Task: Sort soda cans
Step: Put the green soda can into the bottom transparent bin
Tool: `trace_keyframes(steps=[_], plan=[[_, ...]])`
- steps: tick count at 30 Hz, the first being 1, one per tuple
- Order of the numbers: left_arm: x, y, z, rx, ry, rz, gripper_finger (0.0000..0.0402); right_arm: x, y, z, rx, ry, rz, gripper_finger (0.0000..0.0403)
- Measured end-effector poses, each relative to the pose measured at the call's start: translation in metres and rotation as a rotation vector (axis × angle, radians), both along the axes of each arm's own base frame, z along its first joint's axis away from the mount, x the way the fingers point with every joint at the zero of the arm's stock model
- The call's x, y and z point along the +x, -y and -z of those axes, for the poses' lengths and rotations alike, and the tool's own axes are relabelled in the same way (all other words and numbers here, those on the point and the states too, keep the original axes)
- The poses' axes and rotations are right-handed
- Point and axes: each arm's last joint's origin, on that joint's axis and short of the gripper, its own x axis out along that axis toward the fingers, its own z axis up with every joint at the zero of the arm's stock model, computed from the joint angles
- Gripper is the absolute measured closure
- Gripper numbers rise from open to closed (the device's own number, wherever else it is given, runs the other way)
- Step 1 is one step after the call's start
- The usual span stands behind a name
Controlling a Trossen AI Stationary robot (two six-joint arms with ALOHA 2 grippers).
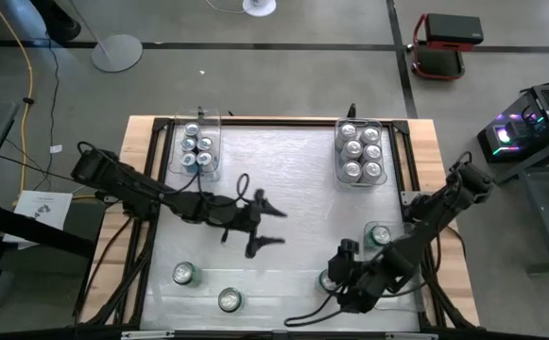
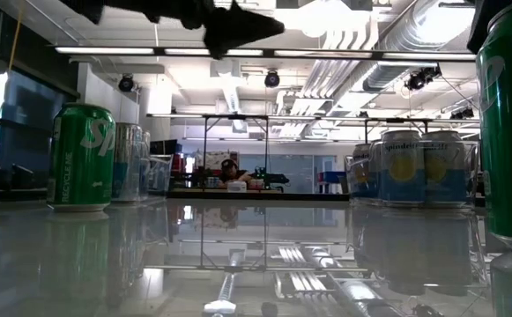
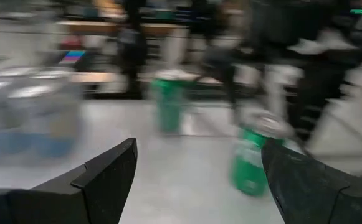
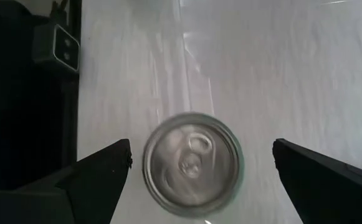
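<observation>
Right wrist view: open right tool (image 4: 199, 180) frames can (image 4: 193, 163) top.

The pale, glossy tabletop (image 1: 283, 170) carries three clear bins of cans: one (image 1: 198, 146) near the far left corner, one (image 1: 361, 151) near the far right, one at the right with a single can. Three loose cans stand along the near edge: two left (image 1: 183, 274) (image 1: 229, 300), one right (image 1: 327, 280) (image 1: 380, 234).

Can top (image 4: 192, 163) below, between spread jaws, untouched; table (image 4: 280, 68) beneath.
</observation>
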Motion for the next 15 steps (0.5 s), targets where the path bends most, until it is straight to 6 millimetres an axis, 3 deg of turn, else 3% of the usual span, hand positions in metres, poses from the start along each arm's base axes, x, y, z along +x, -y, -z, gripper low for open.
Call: trace_keyframes(steps=[7, 15], plan=[[0.042, 0.011, 0.029, -0.008, -0.045, 0.382, 0.0083, -0.006, 0.005, 0.002, -0.041, -0.068, 0.023, 0.0022], [0.099, 0.0, 0.052, 0.024, -0.131, 0.438, 0.0083, -0.008, 0.0, 0.001, -0.008, -0.057, 0.027, 0.0022]])
